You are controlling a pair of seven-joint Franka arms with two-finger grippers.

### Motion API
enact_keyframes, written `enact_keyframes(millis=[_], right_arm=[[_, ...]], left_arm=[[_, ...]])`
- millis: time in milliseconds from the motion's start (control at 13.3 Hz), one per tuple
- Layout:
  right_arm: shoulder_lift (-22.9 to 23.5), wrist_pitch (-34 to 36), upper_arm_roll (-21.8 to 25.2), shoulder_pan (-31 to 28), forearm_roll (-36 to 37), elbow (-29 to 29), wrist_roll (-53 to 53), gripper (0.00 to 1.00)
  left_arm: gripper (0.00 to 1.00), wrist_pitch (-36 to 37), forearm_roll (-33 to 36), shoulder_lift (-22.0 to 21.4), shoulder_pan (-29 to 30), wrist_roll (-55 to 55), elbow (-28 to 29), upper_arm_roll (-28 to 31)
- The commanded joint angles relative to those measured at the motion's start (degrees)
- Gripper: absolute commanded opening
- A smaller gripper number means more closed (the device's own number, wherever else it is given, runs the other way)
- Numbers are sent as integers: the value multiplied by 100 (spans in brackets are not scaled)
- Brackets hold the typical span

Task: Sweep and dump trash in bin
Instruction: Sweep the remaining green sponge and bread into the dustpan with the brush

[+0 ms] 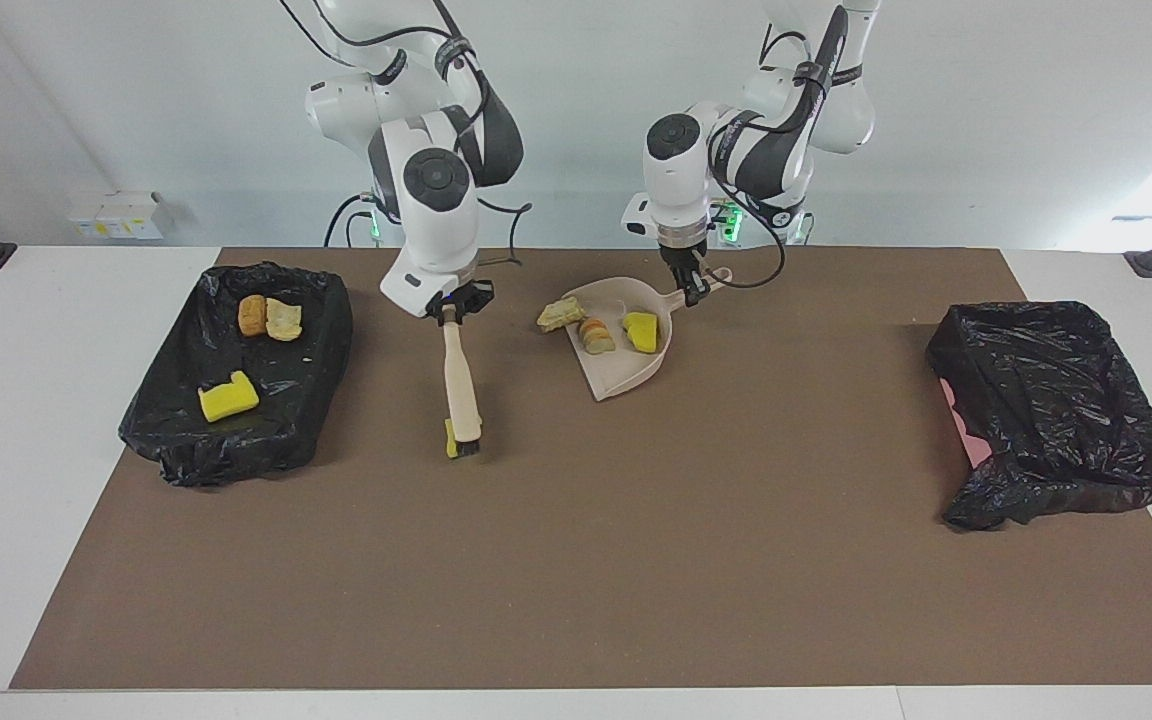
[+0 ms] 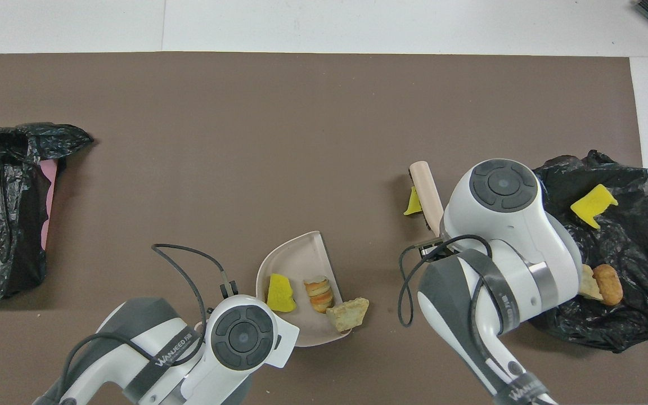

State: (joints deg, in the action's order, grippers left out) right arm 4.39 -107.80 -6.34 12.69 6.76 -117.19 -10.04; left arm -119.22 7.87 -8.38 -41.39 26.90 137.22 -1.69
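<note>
Beside the dustpan point(image 1: 626, 345), toward the right arm's end of the table, the right gripper point(image 1: 451, 308) is clamped tight on the brush point(image 1: 460, 385) handle, bristles down against 1 yellow scrap point(image 2: 413, 202). The left gripper point(image 1: 693, 288) is closed on the dustpan's handle. In the dustpan lie a yellow piece point(image 1: 642, 331) and a striped orange chunk point(image 1: 595, 335); a tan chunk point(image 1: 560, 314) sits at its open lip. 3 more scraps rest in the black-lined bin point(image 1: 186, 445) at the right arm's end, well apart from the dustpan.
</note>
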Motion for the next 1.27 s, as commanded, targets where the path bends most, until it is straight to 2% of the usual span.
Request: enact_keyframes(millis=[0,75,225,450,600,750,900,1049,1199], right_arm=[[430,-460,-69,-239,814,91,194,0],[475,-574,-69,-379,966,91,317,0],[484,-646,-87,-477,758,30,406,0],[502,-585,-104,-329,-260,-163,485,0],[292,-471,-105,39,-841,-444,503,0],[81,-348,-105,355,-1001,-691,573,0],[-95,99,-105,690,-1273,-787,626,0],[-542,84,-105,1329,-1545,-1321,591,0],[-789,180,-105,1692,-2010,-1543,399,0]], left_arm=[[0,-443,-57,-103,-36,26,217,46],[0,-514,-92,-85,-27,-27,218,46],[0,-672,-407,-42,-27,-45,218,64],[0,-735,-435,2,-1,-238,174,64],[0,-735,-531,46,78,-238,147,64],[0,-787,-593,142,96,-264,147,55],[0,-1102,-593,327,96,-344,139,55],[0,-1130,-593,398,105,-344,60,64],[0,-1130,-593,398,105,-344,59,55]])
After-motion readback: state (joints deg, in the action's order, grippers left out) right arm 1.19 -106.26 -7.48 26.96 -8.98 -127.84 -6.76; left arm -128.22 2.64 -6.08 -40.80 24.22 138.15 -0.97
